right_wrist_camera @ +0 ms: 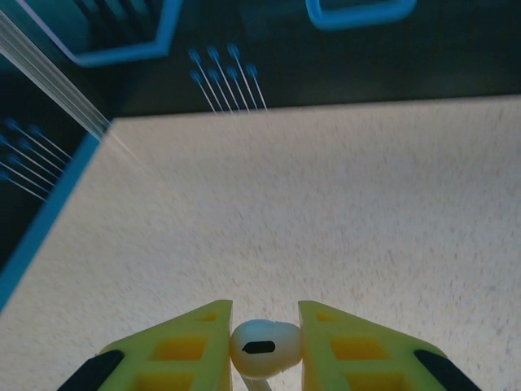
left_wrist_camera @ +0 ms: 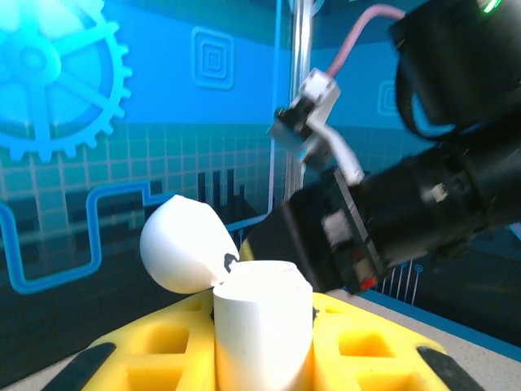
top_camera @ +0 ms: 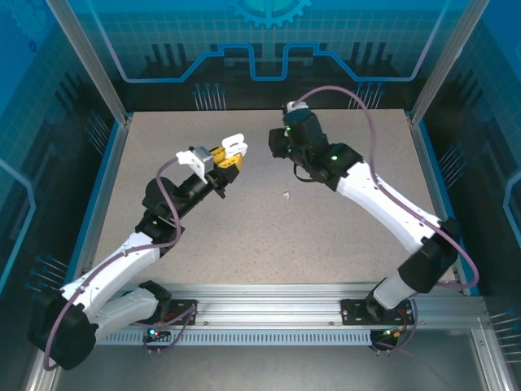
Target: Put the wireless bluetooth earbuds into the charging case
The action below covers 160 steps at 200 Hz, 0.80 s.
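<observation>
One white earbud is pinched between the yellow fingers of the right tool, which is closed down to the width of the bud. A second tiny white piece, probably another earbud, lies loose on the desk, nearer than both tools and between the two arms. The left tool is clamped on the body of the white charging case and holds it above the desk with the lid swung open to the left.

By my reading the task is at an early-to-middle stage. The case is open and presented and one bud is in hand, but no bud can be seen seated, as the inside of the case is hidden from every camera. Seating the held bud and picking up the loose one are left to do.

From above, the right tool sits near the case — to its right and a little farther back. The held bud is not yet over the case's mouth.
</observation>
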{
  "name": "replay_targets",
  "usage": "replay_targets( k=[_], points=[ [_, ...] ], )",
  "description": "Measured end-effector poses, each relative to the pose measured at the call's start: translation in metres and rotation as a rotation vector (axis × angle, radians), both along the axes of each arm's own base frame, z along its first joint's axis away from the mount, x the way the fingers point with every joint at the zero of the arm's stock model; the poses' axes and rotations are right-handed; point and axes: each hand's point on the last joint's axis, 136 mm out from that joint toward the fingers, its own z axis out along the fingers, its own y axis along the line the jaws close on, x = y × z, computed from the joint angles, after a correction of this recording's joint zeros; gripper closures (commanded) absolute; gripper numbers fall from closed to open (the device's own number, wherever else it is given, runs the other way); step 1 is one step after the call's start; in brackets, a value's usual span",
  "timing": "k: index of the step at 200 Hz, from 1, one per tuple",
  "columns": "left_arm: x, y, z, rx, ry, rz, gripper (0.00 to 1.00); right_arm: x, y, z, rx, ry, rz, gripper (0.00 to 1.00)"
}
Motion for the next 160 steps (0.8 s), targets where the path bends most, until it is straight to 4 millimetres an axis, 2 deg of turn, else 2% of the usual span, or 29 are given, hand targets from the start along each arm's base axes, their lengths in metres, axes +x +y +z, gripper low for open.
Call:
replay_targets(
  k=[21,38,81,127,160],
  points=[
    [-0.004,-0.005,0.017,0.009,-0.077,0.002,1.00,-0.012,-0.011,0.043,0.054,-0.112,0.009,0.76],
    [-0.004,-0.008,0.031,0.010,-0.134,0.015,1.00,-0.022,-0.019,0.069,0.098,-0.188,0.016,0.76],
    [0.002,-0.011,0.048,-0.013,-0.226,0.078,1.00,-0.047,-0.028,0.112,0.218,-0.342,0.062,0.76],
    [0.009,-0.015,0.058,-0.049,-0.271,0.128,1.00,-0.078,-0.003,0.149,0.337,-0.473,0.190,0.76],
    [0.012,-0.017,0.064,-0.071,-0.291,0.143,1.00,-0.090,0.010,0.168,0.418,-0.530,0.242,0.76]
  ],
)
